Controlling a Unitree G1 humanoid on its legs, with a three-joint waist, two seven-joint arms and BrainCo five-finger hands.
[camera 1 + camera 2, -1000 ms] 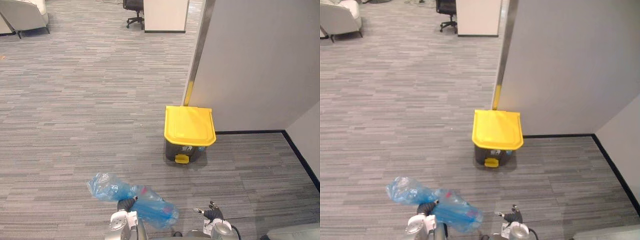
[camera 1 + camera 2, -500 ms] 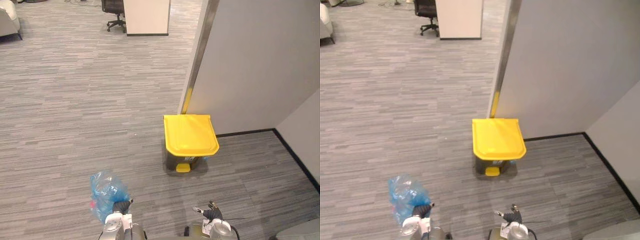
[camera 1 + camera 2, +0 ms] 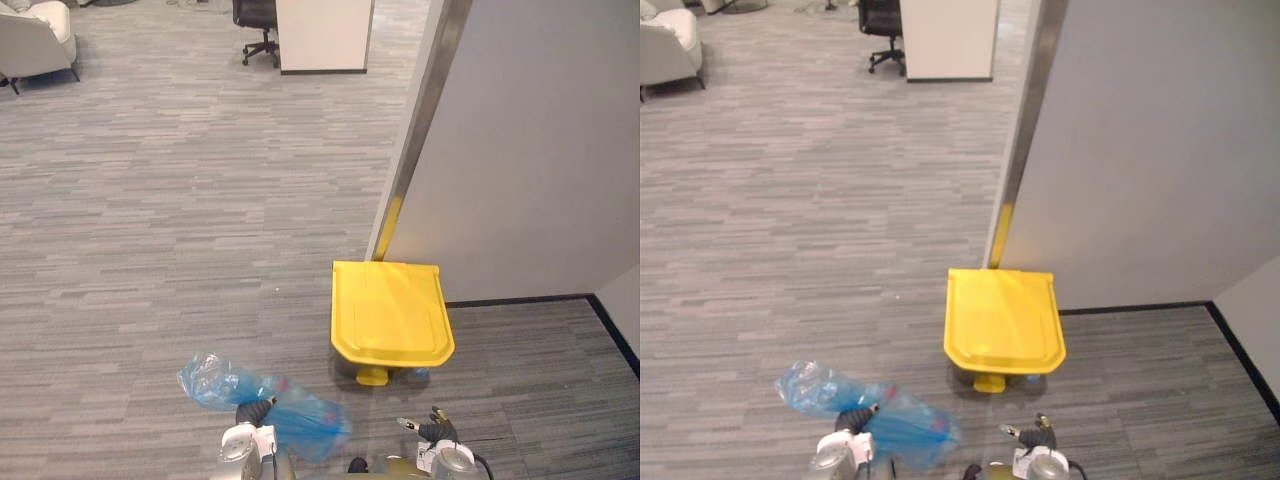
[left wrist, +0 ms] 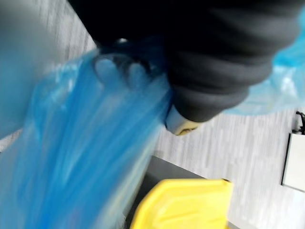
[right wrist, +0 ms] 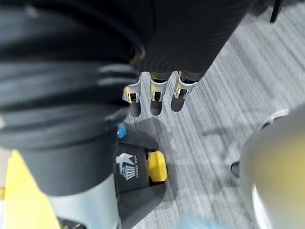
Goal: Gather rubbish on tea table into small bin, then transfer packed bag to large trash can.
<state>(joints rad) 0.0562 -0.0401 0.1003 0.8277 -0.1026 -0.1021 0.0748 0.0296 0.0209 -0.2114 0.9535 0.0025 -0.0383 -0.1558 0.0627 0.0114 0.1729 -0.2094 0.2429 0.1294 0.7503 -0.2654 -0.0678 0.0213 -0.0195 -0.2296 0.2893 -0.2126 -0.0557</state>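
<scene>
A blue plastic bag (image 3: 215,380) with rubbish inside hangs from my left hand (image 3: 252,412) low in the eye views. The hand is shut on the bag's gathered neck, and the full end bulges out to the right (image 3: 910,432). In the left wrist view the blue bag (image 4: 81,157) streams past the hand (image 4: 214,62). The large trash can, with its yellow lid (image 3: 390,312) closed and a yellow pedal (image 3: 372,377), stands on the carpet just ahead and to the right. My right hand (image 3: 432,430) hangs open and holds nothing; its fingers (image 5: 152,98) point down near the pedal (image 5: 156,167).
A tall grey partition wall (image 3: 530,150) with a metal edge (image 3: 410,160) rises right behind the can. Far off stand a white cabinet (image 3: 322,35), an office chair (image 3: 258,20) and a light armchair (image 3: 35,40). Grey carpet stretches to the left.
The whole view has shifted with the camera, and the yellow-lidded can now lies lower and nearer. The bag, bunched up half a second ago, has swung out to the right.
</scene>
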